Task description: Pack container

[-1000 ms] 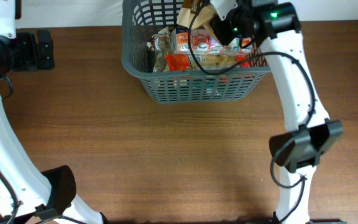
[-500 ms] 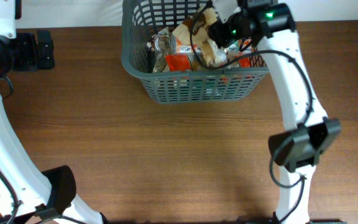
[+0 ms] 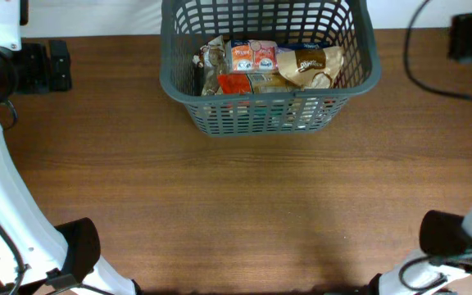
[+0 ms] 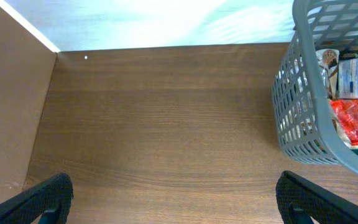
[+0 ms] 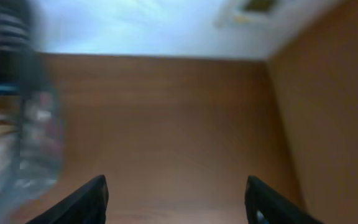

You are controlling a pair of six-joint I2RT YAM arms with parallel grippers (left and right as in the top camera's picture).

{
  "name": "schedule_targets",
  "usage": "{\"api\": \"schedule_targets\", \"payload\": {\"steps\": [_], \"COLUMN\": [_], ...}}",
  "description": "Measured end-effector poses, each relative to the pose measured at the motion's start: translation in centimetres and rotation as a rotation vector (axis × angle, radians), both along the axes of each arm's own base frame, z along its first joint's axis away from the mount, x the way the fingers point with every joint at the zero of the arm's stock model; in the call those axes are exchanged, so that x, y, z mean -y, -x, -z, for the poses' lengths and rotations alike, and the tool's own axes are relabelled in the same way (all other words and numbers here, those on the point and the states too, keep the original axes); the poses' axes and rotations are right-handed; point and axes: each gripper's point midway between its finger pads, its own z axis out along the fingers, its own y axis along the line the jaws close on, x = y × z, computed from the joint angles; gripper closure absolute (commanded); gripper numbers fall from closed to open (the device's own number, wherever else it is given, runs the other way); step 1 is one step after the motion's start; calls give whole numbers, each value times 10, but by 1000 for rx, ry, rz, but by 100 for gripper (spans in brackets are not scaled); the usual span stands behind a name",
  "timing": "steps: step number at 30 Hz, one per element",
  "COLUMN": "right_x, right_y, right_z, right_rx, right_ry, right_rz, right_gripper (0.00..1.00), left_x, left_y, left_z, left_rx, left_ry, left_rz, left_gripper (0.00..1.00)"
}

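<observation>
Worktop (image 3: 236, 205): brown wood grain, white wall (image 4: 166, 22) along the far edge.
Container (image 3: 269, 115): dark grey slotted basket at the far centre of the worktop, upright. It also shows at the right edge of the left wrist view (image 4: 303, 112).
Contents: snack packets piled on the bottom towards the near wall. An orange-and-white packet (image 3: 252, 57) lies on top, a brown packet (image 3: 310, 64) just beside it to the right, and a red packet (image 3: 236, 82) is partly under both.
Container handling: likely stiff, light moulded plastic. The rim or a slotted wall gives the fingers purchase, and it could slide on the wood if pushed.
Packet handling: thin, crinkly film that is probably slippery and crushable. Best pinched at a sealed edge, not squeezed mid-body.
Left hand (image 4: 176, 199): fingers spread wide with nothing between them, high over bare worktop, well to the left of the container.
Right hand (image 5: 179, 202): fingers spread wide and empty. The view is blurred; the container is only a smear at its left edge.
Progress: looks packed, and no loose packet shows outside it in these views.
</observation>
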Motion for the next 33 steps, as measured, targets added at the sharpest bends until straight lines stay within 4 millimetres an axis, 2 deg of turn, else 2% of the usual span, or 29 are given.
{"api": "schedule_targets", "payload": {"steps": [2, 4, 6, 8, 12, 13, 20, 33], "right_x": [35, 62, 85, 96, 97, 94, 86, 86], "right_y": [8, 19, 27, 29, 27, 25, 20, 20], "right_z": [8, 12, 15, 27, 59, 65, 67, 67], "right_rx": [-19, -21, -10, -21, -71, -76, -64, -64], "right_ry": [-10, -23, -48, -88, -175, -197, -237, -239], "right_rz": [80, 142, 184, 193, 177, 164, 127, 124], "right_gripper": [32, 32, 32, 29, 20, 1, 1, 1], "left_x": [0, 0, 0, 0, 0, 0, 0, 0], "left_y": [0, 0, 0, 0, 0, 0, 0, 0], "left_z": [0, 0, 0, 0, 0, 0, 0, 0], "left_rx": [0, 0, 0, 0, 0, 0, 0, 0], "left_ry": [0, 0, 0, 0, 0, 0, 0, 0], "left_rz": [0, 0, 0, 0, 0, 0, 0, 0], "left_gripper": [1, 1, 1, 1, 1, 1, 1, 1]}}
